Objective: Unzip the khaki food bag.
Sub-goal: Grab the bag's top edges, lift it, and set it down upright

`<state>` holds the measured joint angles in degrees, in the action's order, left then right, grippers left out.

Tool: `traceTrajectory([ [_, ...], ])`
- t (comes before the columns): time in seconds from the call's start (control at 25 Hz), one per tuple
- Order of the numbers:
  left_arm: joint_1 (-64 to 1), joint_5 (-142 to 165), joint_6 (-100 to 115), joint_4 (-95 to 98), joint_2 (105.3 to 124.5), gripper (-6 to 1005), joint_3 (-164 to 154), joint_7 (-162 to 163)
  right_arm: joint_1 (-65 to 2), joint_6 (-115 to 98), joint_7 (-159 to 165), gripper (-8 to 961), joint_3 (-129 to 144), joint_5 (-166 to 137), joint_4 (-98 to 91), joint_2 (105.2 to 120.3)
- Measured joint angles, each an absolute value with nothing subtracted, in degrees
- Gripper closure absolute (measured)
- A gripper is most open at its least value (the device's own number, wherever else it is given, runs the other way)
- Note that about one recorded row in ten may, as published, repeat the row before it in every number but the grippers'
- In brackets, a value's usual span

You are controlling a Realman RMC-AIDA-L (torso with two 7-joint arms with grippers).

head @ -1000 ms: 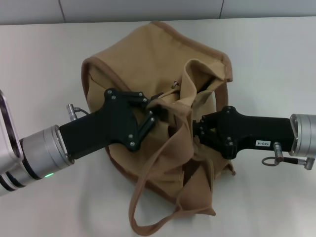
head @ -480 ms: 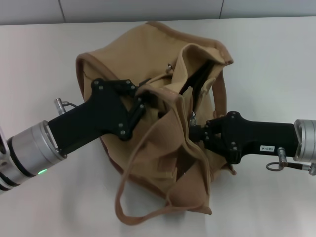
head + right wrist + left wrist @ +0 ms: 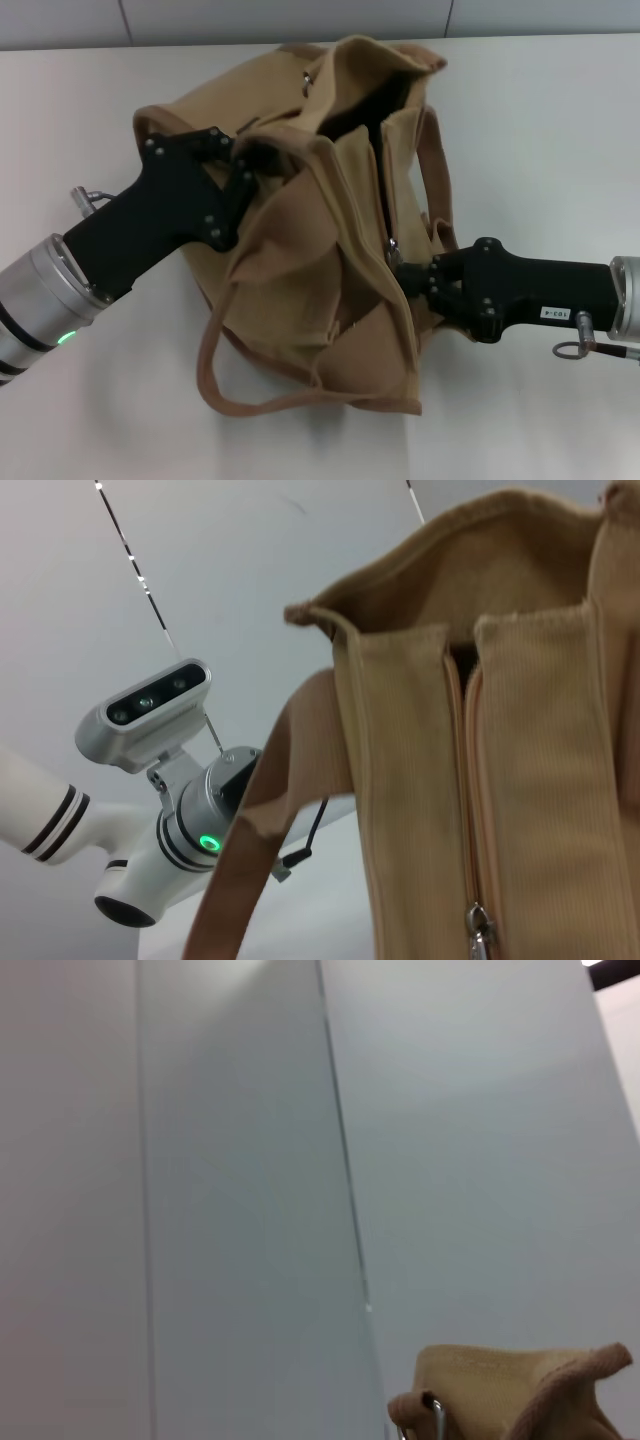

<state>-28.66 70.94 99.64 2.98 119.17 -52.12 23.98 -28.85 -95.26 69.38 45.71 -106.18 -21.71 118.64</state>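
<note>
The khaki food bag (image 3: 300, 240) lies crumpled on the white table (image 3: 560, 130), its top facing me. Its zipper (image 3: 385, 170) is parted at the far end, showing a dark opening (image 3: 365, 105). My left gripper (image 3: 250, 165) is shut on the bag's top edge at the left. My right gripper (image 3: 400, 272) is shut at the metal zipper pull (image 3: 393, 247) on the near right side. In the right wrist view the zipper track (image 3: 465, 780) runs down to the pull (image 3: 480, 925). The left wrist view shows only a corner of the bag (image 3: 500, 1380).
One strap handle (image 3: 225, 385) loops onto the table toward me; the other strap handle (image 3: 435, 170) lies along the bag's right side. A grey wall (image 3: 300, 20) stands behind the table. The right wrist view shows my left arm's wrist (image 3: 205, 842).
The left gripper has pulled the bag's edge left and away. The right gripper has drawn the pull toward me and right. The bag's top opening has widened.
</note>
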Motion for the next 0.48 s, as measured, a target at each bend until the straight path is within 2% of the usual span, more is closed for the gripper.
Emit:
traceTrajectory([
  [0.48, -28.13, 67.07, 99.23, 0.53, 119.18, 943, -47.34, 26.18, -27.03, -95.26, 70.06, 922, 46.14, -107.85, -21.64, 117.62],
])
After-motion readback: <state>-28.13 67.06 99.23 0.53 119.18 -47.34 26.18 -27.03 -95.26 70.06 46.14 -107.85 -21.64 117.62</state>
